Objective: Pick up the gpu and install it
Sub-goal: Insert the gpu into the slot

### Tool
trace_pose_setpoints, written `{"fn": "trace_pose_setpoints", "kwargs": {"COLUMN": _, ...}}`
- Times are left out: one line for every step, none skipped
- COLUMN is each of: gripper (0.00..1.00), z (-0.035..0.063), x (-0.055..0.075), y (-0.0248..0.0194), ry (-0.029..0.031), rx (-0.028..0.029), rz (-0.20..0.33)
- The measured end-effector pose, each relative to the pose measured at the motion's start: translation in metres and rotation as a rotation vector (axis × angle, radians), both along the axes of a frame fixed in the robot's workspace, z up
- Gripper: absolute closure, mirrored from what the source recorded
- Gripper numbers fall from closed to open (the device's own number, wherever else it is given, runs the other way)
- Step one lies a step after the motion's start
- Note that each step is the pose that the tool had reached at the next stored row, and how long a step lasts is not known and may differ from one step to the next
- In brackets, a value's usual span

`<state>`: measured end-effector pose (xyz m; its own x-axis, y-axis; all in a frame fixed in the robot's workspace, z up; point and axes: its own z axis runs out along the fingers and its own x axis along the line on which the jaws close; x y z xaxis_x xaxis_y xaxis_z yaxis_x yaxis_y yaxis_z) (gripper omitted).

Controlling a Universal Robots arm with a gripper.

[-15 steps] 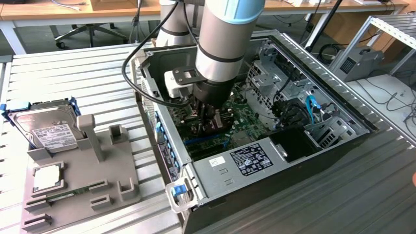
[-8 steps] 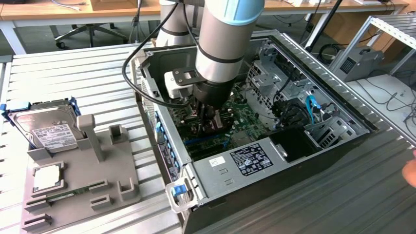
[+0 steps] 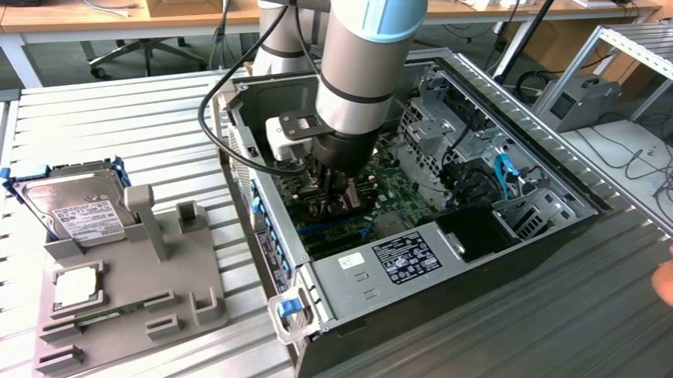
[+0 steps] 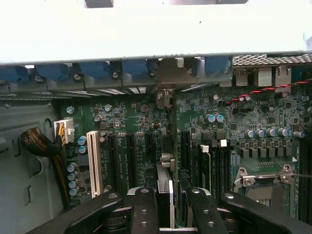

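The gpu [image 4: 165, 168] shows edge-on as a thin dark card, and my gripper [image 4: 168, 197] is shut on it between its two black fingers [image 4: 144, 207]. It stands upright just above the green motherboard [image 4: 122, 114], in line with the black expansion slots [image 4: 130, 156]. Its metal bracket end [image 4: 168, 80] reaches the rear wall of the case. In the exterior view my gripper [image 3: 336, 197] is down inside the open computer case [image 3: 421, 260], with the gpu [image 3: 339, 211] a dark shape under it.
On the exterior view's left, a grey fixture [image 3: 158, 260] holds a silver hard drive [image 3: 76, 206], a processor [image 3: 76, 285] and a green memory stick [image 3: 100, 319]. A white slot [image 4: 94, 163], capacitors and drive cages crowd the case. A hand [image 3: 664, 279] shows at the right edge.
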<state>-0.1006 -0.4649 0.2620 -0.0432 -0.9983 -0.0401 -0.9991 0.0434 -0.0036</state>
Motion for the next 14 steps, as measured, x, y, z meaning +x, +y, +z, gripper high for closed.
{"fn": "trace_pose_setpoints", "kwargs": {"gripper": 0.72, "z": 0.0, "x": 0.0, "y": 0.0, "ry": -0.0001, "rx": 0.0001, "rz": 0.007}}
{"fn": "trace_pose_setpoints", "kwargs": {"gripper": 0.72, "z": -0.0001, "x": 0.0, "y": 0.0001, "ry": -0.0001, "rx": 0.0001, "rz": 0.013}}
{"fn": "trace_pose_setpoints", "kwargs": {"gripper": 0.72, "z": -0.0001, "x": 0.0, "y": 0.0001, "ry": -0.0001, "rx": 0.0001, "rz": 0.018}}
{"fn": "trace_pose_setpoints", "kwargs": {"gripper": 0.72, "z": -0.0003, "x": 0.0, "y": 0.0001, "ry": 0.0, "rx": 0.0, "rz": 0.018}}
{"fn": "trace_pose_setpoints", "kwargs": {"gripper": 0.72, "z": -0.0008, "x": 0.0001, "y": 0.0004, "ry": 0.0, "rx": 0.0, "rz": 0.018}}
{"fn": "trace_pose_setpoints", "kwargs": {"gripper": 0.72, "z": -0.0013, "x": 0.0, "y": 0.0006, "ry": 0.0, "rx": 0.0, "rz": 0.018}}
{"fn": "trace_pose_setpoints", "kwargs": {"gripper": 0.72, "z": -0.0015, "x": 0.0, "y": 0.0007, "ry": 0.0, "rx": 0.0, "rz": 0.018}}
{"fn": "trace_pose_setpoints", "kwargs": {"gripper": 0.72, "z": -0.0017, "x": 0.0, "y": 0.0008, "ry": 0.0, "rx": 0.0001, "rz": 0.018}}
{"fn": "trace_pose_setpoints", "kwargs": {"gripper": 0.72, "z": -0.002, "x": 0.0, "y": 0.0011, "ry": -0.0001, "rx": 0.0002, "rz": 0.018}}
{"fn": "trace_pose_setpoints", "kwargs": {"gripper": 0.72, "z": -0.0022, "x": 0.0, "y": 0.0013, "ry": -0.0001, "rx": 0.0003, "rz": 0.018}}
{"fn": "trace_pose_setpoints", "kwargs": {"gripper": 0.72, "z": -0.0025, "x": 0.0, "y": 0.0015, "ry": 0.0, "rx": 0.0002, "rz": 0.018}}
{"fn": "trace_pose_setpoints", "kwargs": {"gripper": 0.72, "z": -0.0027, "x": 0.0, "y": 0.0015, "ry": 0.0002, "rx": -0.0001, "rz": 0.018}}
{"fn": "trace_pose_setpoints", "kwargs": {"gripper": 0.72, "z": -0.003, "x": 0.0, "y": 0.0015, "ry": 0.0002, "rx": -0.0002, "rz": 0.018}}
{"fn": "trace_pose_setpoints", "kwargs": {"gripper": 0.72, "z": -0.0033, "x": 0.0, "y": 0.0015, "ry": 0.0002, "rx": -0.0002, "rz": 0.018}}
